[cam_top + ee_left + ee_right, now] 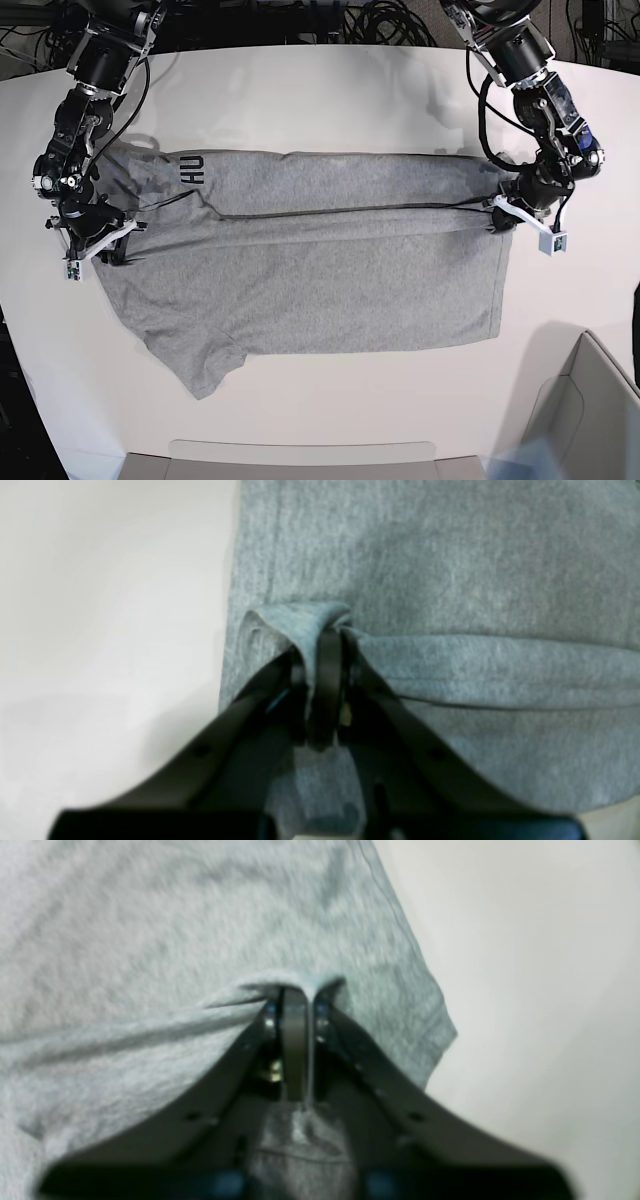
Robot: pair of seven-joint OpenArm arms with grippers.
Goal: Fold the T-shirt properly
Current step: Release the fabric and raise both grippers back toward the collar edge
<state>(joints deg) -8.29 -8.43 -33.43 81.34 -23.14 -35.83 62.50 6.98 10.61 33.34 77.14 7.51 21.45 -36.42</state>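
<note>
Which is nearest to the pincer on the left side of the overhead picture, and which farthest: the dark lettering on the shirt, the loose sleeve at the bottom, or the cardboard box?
From that pincer, the robot's right one, in the base view:
1. Lettering: just up and right of it, near the shirt's top edge.
2. Sleeve: lower, at the shirt's bottom left.
3. Box: far off, in the bottom right corner.

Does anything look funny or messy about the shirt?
Yes. One sleeve of the T-shirt sticks out crooked at the near edge, and a long fold ridge runs between the two grippers. Nothing looks torn or spilled.
</note>
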